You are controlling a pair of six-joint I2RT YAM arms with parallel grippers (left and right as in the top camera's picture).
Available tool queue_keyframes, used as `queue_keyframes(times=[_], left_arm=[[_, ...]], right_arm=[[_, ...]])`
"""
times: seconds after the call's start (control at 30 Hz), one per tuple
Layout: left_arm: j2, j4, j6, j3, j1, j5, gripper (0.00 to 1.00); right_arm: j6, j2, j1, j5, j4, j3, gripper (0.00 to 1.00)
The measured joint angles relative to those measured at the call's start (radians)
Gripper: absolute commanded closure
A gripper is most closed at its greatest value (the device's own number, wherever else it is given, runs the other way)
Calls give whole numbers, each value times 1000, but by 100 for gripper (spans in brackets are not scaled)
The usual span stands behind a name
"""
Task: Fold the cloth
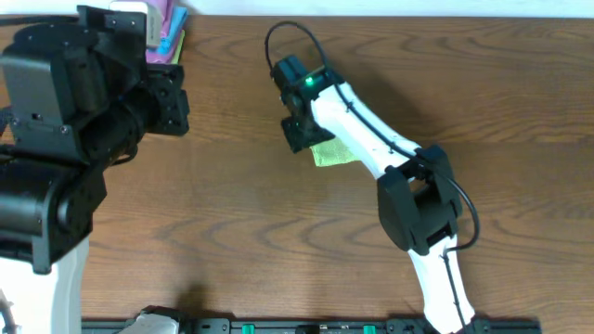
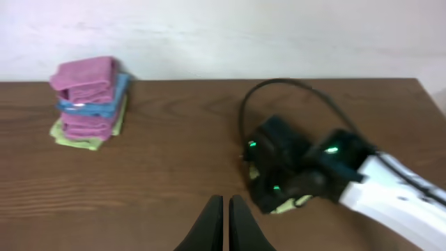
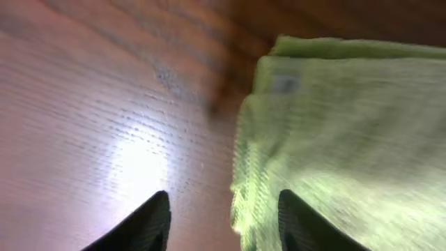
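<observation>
A small folded light-green cloth [image 1: 331, 151] lies on the brown table, mostly under my right arm. In the right wrist view the cloth [image 3: 348, 132] fills the right half, its left edge between my fingers. My right gripper [image 3: 223, 216] is open just above the cloth's left edge, one finger over bare table and one over cloth. It also shows in the overhead view [image 1: 299, 130] and in the left wrist view [image 2: 268, 188]. My left gripper [image 2: 226, 223] is shut and empty, held over bare table to the left of the cloth; in the overhead view its fingers are hidden.
A stack of folded cloths, pink, blue and green [image 2: 89, 103], stands at the back left of the table; it also shows in the overhead view [image 1: 165, 32] behind my left arm. A black cable [image 1: 288, 37] loops above the right wrist.
</observation>
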Motion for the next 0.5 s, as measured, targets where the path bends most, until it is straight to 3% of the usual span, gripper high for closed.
queue_keyframes(times=[0.33,0.43,0.5], left_arm=[[161,16,13,0,77,22,91],[238,23,24,0,78,101,90],[301,31,26,0,78,158,90]], right_arm=[[-40,1,-88,10,-335,445,30],[-61,1,-101,17,-396,539,32],[-76,1,-117,20,-419,572,44]])
